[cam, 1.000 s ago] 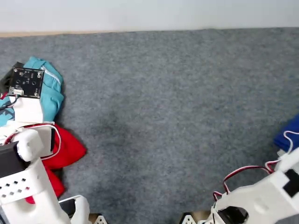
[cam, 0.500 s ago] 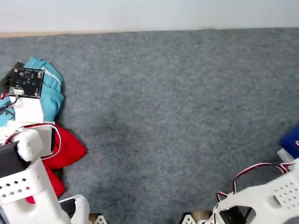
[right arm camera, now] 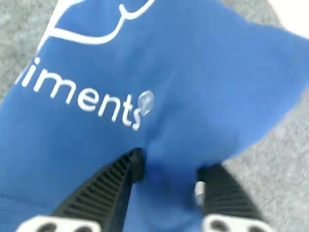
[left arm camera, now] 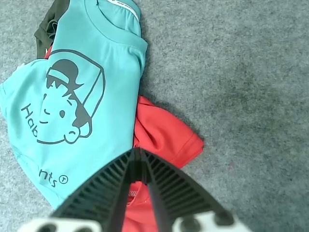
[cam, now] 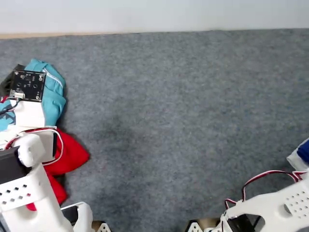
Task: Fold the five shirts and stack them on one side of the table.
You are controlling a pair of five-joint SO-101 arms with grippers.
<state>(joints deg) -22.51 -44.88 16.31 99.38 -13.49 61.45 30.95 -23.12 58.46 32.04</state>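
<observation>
The left gripper (left arm camera: 138,155) hangs with its fingers pressed together above the pile at the left edge of the table (cam: 183,96). There a teal shirt (left arm camera: 77,96) (printed with a cartoon face) lies partly over a red shirt (left arm camera: 164,135). At the right edge, the right gripper (right arm camera: 169,169) is opening over a bunched fold of the blue shirt (right arm camera: 193,72).

Four shirts: teal (left arm camera: 96,87), red (left arm camera: 164,135), blue (right arm camera: 145,63), dark (left arm camera: 46,24); two arms: left (cam: 29,193), right (cam: 275,208)
</observation>
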